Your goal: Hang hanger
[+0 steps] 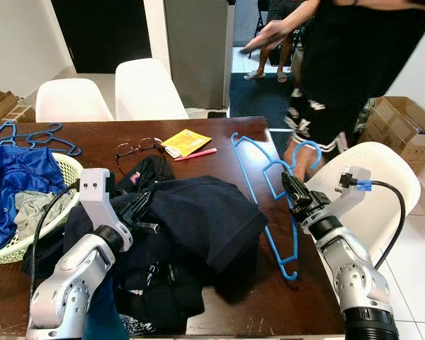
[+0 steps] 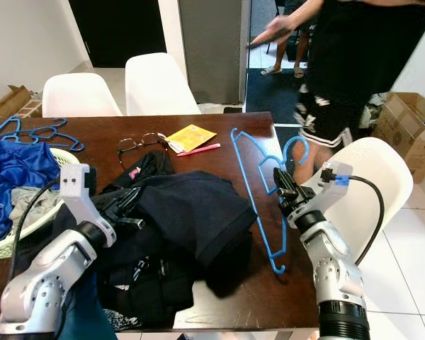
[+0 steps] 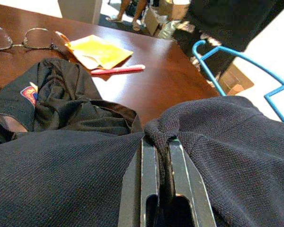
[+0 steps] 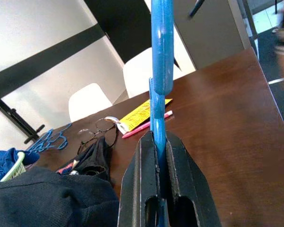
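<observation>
Right hand [image 1: 295,190] is clamped on the blue hanger [image 1: 269,202], lifted off the desk's [image 1: 219,134] right edge; left hand [image 3: 164,150] pinches the dark shirt [image 1: 198,212]; I judge the hanger light, stiff, slick, best gripped near its hook.

Silver arms, black cabled pincers

The blue plastic hanger [image 1: 269,195] stands tilted above the right edge of the brown table [image 1: 219,142], just beside the dark shirt [image 1: 198,216] heaped on it. Its hook [image 1: 308,152] curls past the table's edge, and its long thin frame runs down along that edge, its lower tip near the tabletop.
</observation>
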Robot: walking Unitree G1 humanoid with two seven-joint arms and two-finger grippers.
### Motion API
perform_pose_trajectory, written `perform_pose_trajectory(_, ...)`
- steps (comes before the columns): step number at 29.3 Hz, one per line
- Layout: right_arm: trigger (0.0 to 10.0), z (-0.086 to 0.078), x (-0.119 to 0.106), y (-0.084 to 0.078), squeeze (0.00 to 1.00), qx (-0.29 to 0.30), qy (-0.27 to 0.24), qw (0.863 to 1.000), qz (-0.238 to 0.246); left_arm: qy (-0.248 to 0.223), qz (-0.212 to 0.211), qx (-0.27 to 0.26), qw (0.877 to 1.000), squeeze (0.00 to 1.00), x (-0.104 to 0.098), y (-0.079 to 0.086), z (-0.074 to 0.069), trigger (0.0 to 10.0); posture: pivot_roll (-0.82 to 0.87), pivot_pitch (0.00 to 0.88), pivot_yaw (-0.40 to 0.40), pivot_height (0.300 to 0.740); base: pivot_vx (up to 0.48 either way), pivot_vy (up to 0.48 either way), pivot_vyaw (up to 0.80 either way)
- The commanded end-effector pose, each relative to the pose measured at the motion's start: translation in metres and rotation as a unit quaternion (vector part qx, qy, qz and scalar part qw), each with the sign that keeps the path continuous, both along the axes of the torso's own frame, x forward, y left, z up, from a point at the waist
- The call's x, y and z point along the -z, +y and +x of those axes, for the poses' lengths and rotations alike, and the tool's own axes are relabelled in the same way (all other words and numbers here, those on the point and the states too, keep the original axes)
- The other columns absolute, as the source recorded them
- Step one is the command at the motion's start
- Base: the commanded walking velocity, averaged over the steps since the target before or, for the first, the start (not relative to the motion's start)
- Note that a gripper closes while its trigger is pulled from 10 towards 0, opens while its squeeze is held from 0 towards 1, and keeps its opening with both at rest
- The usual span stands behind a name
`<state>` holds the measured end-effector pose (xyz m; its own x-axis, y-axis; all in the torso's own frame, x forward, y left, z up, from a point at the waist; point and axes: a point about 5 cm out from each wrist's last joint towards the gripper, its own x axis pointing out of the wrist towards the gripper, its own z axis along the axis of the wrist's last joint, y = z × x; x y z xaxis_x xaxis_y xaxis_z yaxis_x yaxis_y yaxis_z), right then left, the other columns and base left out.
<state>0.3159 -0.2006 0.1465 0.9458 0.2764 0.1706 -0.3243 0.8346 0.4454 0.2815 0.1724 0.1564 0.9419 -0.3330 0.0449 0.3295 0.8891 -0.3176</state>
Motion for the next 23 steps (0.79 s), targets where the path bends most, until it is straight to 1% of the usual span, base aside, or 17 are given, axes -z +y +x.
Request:
perform_pose_trajectory(1,10.0,0.001,0.002,0.004,0.0,-0.008,0.007,1.0,0.007,0.004,0.0,-0.012,1.0,0.0,0.005,0.004,0.0,10.0,0.04,0.001,0.014,0.74,0.0,0.0,0.0)
perform_pose_trajectory(6,10.0,0.002,0.001,0.0,0.0,0.002,0.007,1.0,0.023,-0.004,-0.006,-0.011,1.0,0.0,0.006,0.003,0.003,10.0,0.04,0.002,0.013,0.74,0.0,0.0,0.0)
perform_pose_trajectory(8,10.0,0.003,-0.001,-0.004,0.0,0.011,0.005,0.999,0.045,-0.013,-0.012,-0.012,1.0,0.0,0.006,0.001,0.004,10.0,0.04,0.006,0.011,0.74,0.0,0.0,0.0)
perform_pose_trajectory(11,10.0,0.003,-0.001,-0.004,0.0,0.011,0.005,0.999,0.045,-0.013,-0.012,-0.012,1.0,0.0,0.006,0.001,0.004,10.0,0.04,0.006,0.011,0.74,0.0,0.0,0.0)
perform_pose_trajectory(12,10.0,0.003,-0.001,-0.008,0.0,0.018,0.003,0.998,0.065,-0.017,-0.018,-0.013,1.0,0.0,0.005,0.001,0.004,10.0,0.04,0.007,0.009,0.74,0.0,0.0,0.0)
perform_pose_trajectory(13,10.0,0.004,-0.003,-0.016,0.0,0.031,0.001,0.995,0.099,-0.022,-0.026,-0.015,0.999,0.0,0.003,0.001,0.005,10.0,0.03,0.018,0.004,0.74,0.0,0.0,0.0)
perform_pose_trajectory(14,10.0,0.004,-0.003,-0.016,0.0,0.031,0.001,0.995,0.099,-0.022,-0.026,-0.015,0.999,0.0,0.003,0.001,0.005,10.0,0.03,0.018,0.004,0.74,0.0,0.0,0.0)
perform_pose_trajectory(15,10.0,0.005,-0.004,-0.021,0.0,0.04,-0.002,0.992,0.123,-0.025,-0.032,-0.016,0.999,0.0,0.002,0.001,0.006,10.0,0.03,0.02,0.004,0.74,0.0,0.0,0.0)
perform_pose_trajectory(16,10.0,0.005,-0.004,-0.021,0.0,0.04,-0.002,0.992,0.123,-0.025,-0.032,-0.016,0.999,0.0,0.002,0.001,0.006,10.0,0.03,0.02,0.004,0.74,0.0,0.0,0.0)
perform_pose_trajectory(18,10.0,0.006,-0.005,-0.029,0.0,0.051,-0.005,0.986,0.157,-0.03,-0.035,-0.01,0.999,0.0,0.001,0.0,0.007,10.0,0.03,0.027,0.003,0.74,0.0,0.0,0.0)
perform_pose_trajectory(21,10.0,0.007,-0.006,-0.031,0.0,0.055,-0.007,0.984,0.17,-0.033,-0.034,-0.005,0.999,0.0,0.0,-0.002,0.009,10.0,0.02,0.04,0.005,0.74,0.0,0.0,0.0)
perform_pose_trajectory(23,10.0,0.007,-0.006,-0.031,0.0,0.055,-0.007,0.984,0.17,-0.033,-0.034,-0.005,0.999,0.0,0.0,-0.002,0.009,10.0,0.02,0.04,0.005,0.74,0.0,0.0,0.0)
